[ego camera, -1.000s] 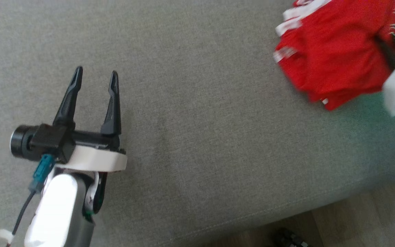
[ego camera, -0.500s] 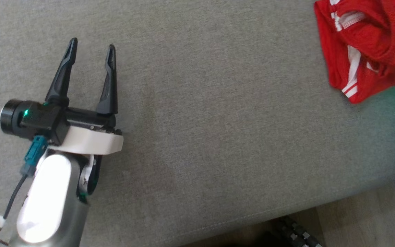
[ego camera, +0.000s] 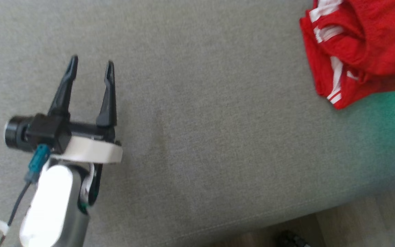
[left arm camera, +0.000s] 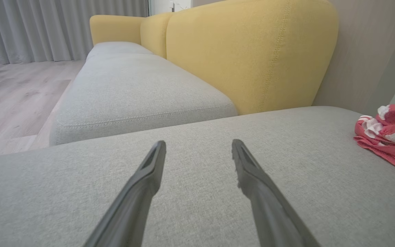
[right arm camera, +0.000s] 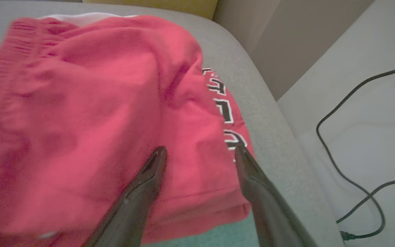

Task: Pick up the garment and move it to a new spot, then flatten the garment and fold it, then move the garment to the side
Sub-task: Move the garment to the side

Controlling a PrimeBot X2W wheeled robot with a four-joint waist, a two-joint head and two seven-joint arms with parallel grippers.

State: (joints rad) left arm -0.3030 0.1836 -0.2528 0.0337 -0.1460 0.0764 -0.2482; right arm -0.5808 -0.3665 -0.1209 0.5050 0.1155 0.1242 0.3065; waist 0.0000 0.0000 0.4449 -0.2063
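Red garment lies bunched at the grey cushion's edge, seemingly set aside; my right gripper gapes over it, left gripper likewise spread, parked clear.

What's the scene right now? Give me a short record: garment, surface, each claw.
garment: red with white stripes, rumpled, not laid flat
garment position: right end of the cushion, near its edge
surface: grey sofa cushion
left claw: open, holding nothing, over bare cushion, well apart from the garment
right claw: open, fingers spread just above the garment's near edge, no fabric pinched between them
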